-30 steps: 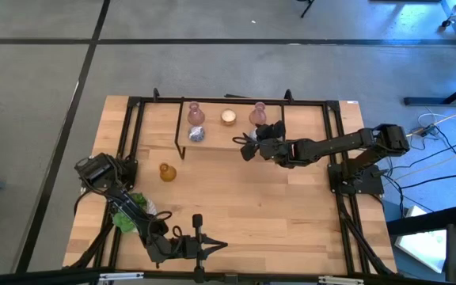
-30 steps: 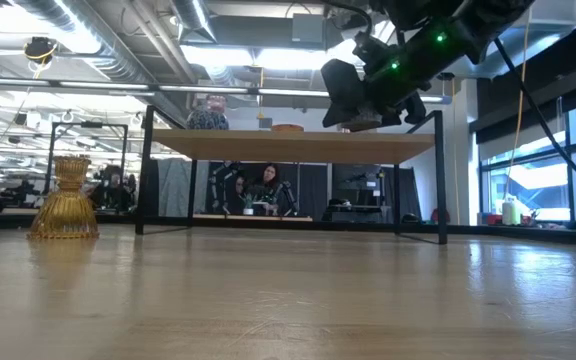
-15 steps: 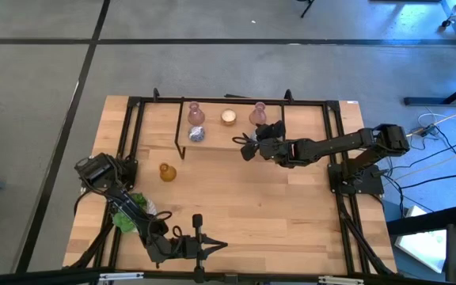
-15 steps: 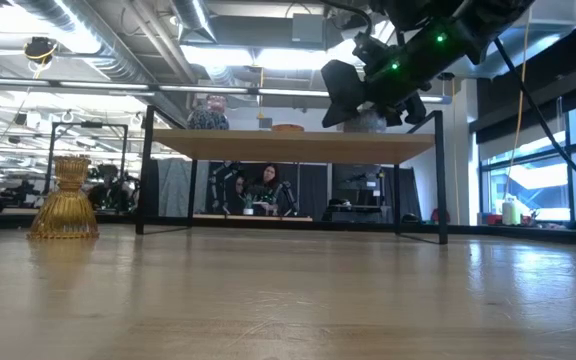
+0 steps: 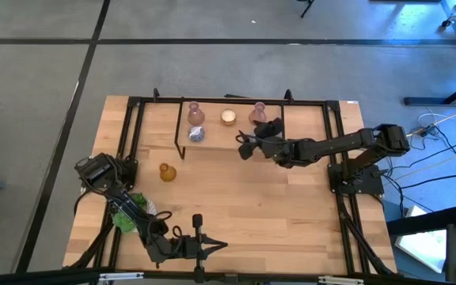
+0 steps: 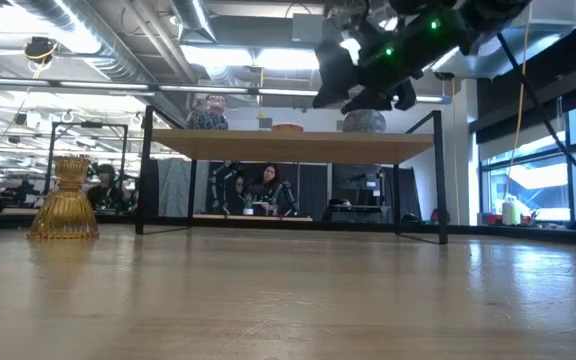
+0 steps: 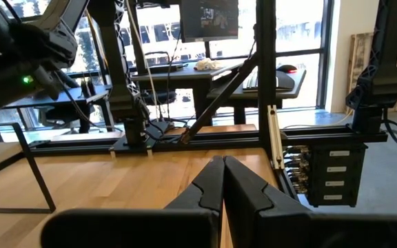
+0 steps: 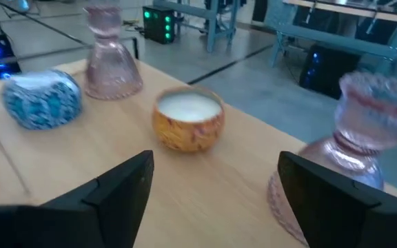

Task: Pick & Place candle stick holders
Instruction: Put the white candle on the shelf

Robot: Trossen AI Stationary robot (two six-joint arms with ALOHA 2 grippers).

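Your right gripper (image 5: 253,138) hangs wide open, empty, over the shelf (image 5: 212,134); next, fetch the amber holder (image 5: 166,172).

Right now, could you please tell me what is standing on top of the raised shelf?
On the shelf: two pink holders, two blue round holders, one cream-filled holder. From above, the right gripper covers one blue holder.

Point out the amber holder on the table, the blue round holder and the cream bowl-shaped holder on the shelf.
amber holder (image 5: 166,172), high view, its top
blue round holder (image 8: 42,100), right wrist view, its side
cream bowl-shaped holder (image 8: 188,121), right wrist view, its front wall
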